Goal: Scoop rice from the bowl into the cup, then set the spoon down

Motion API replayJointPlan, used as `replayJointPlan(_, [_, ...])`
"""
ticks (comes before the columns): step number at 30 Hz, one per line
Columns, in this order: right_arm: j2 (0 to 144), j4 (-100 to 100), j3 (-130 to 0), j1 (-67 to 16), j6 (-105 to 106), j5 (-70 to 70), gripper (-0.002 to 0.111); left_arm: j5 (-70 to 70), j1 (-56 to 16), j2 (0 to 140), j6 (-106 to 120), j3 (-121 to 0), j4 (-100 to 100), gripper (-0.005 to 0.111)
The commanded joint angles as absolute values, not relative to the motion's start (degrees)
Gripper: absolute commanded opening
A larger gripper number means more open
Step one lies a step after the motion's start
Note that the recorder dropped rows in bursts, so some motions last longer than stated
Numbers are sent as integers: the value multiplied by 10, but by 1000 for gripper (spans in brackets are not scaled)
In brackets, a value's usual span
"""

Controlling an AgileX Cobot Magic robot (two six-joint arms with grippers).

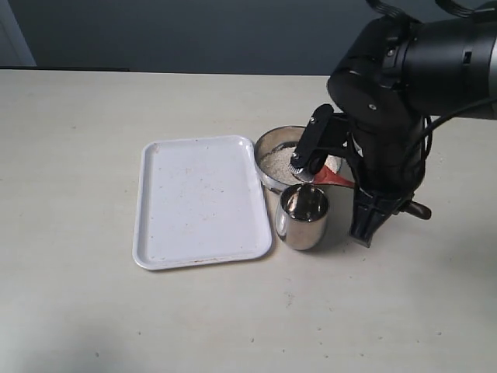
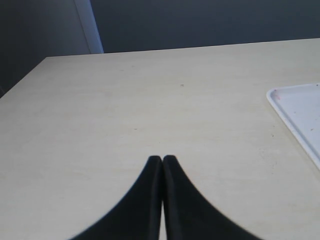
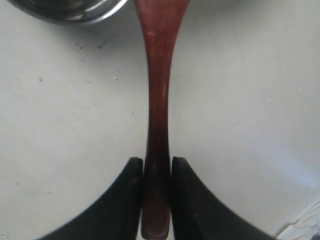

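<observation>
The steel bowl [image 1: 262, 149] holds white rice [image 1: 276, 162] just right of the tray. The steel cup [image 1: 303, 221] stands right in front of the bowl. My right gripper [image 1: 397, 204] is shut on the slim handle of the reddish-brown spoon [image 1: 339, 179], near its end. The spoon's head points toward the bowl and cup, partly hidden by the arm. In the right wrist view the gripper [image 3: 157, 165] pinches the spoon [image 3: 158, 95], and a steel rim [image 3: 85, 16] shows beyond; which vessel it is I cannot tell. My left gripper [image 2: 162, 159] is shut on nothing over bare table.
A white rectangular tray [image 1: 202, 200] lies left of the bowl and cup; its corner [image 2: 300, 112] shows in the left wrist view. The pale table [image 1: 93, 116] stretches around everything. The bulky black right arm [image 1: 404, 78] hangs over the bowl's right side.
</observation>
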State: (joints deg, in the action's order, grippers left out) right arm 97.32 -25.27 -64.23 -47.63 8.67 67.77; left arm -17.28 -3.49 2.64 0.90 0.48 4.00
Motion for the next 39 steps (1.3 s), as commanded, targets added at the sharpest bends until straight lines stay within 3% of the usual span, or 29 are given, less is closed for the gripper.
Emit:
replayJointPlan(1, [967, -283, -642, -500, 62, 685, -1, -165, -36, 27, 5, 0, 40, 1])
replayJointPlan(23, [967, -345, -572, -505, 13, 644, -1, -166, -36, 27, 5, 0, 40, 1])
replayJointPlan(39, [966, -485, -522, -584, -91, 648, -1, -166, -36, 27, 5, 0, 40, 1])
